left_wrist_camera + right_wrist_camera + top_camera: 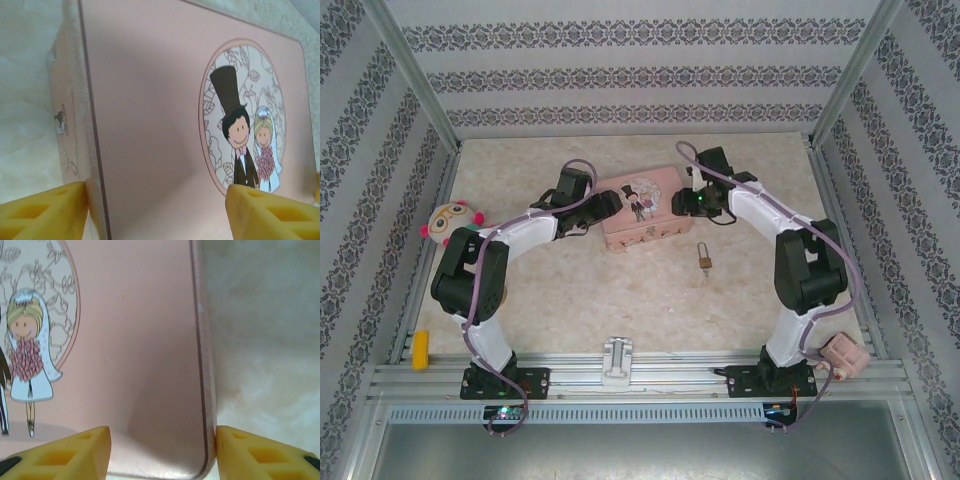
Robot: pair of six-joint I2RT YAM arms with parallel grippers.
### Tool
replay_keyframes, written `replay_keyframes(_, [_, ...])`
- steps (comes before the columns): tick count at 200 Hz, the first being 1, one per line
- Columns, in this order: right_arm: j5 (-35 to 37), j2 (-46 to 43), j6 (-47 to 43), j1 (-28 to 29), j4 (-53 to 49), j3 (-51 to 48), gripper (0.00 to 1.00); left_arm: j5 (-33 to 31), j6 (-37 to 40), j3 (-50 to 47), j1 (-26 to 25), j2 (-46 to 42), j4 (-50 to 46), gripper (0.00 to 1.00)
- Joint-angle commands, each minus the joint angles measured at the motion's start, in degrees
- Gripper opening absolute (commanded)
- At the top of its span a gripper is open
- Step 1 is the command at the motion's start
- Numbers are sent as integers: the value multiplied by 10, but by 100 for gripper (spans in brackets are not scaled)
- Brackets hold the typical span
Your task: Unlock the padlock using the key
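Lying near the pink tin (642, 207), the padlock (704, 259) looks blurred.

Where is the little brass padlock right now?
In the top view, the padlock lies on the table, right of centre, just on the near side of the pink tin, by its right end.

Floral-striped papered walls (620, 70) around a beige mottled tabletop (580, 300)
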Motion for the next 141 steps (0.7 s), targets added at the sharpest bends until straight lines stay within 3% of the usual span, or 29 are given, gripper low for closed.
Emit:
replay_keyframes(1, [-15,-45,56,35,33,-45,55,31,5,13,-6,2,20,72])
replay_keyframes(33, [34,-86,73,40,32,-83,57,12,5,-11,-5,-29,16,79])
replay_keyframes(60, [85,-141,86,38,20,-114,59,-36,10,-56,-1,-92,1,100])
replay_keyframes(108, [173,-300,87,25,16,-212,67,-185,97,-153,7,-263,-66,99])
replay_keyframes(118, [191,-340,83,20,16,-238,73,-226,126,-174,7,-305,-76,99])
replay_keyframes(125, [205,-368,79,16,18,-256,97,-255,145,-193,7,-337,-79,99])
replay_keyframes(141, [234,-431,66,8,20,-294,98,-312,192,-245,7,-408,-63,99])
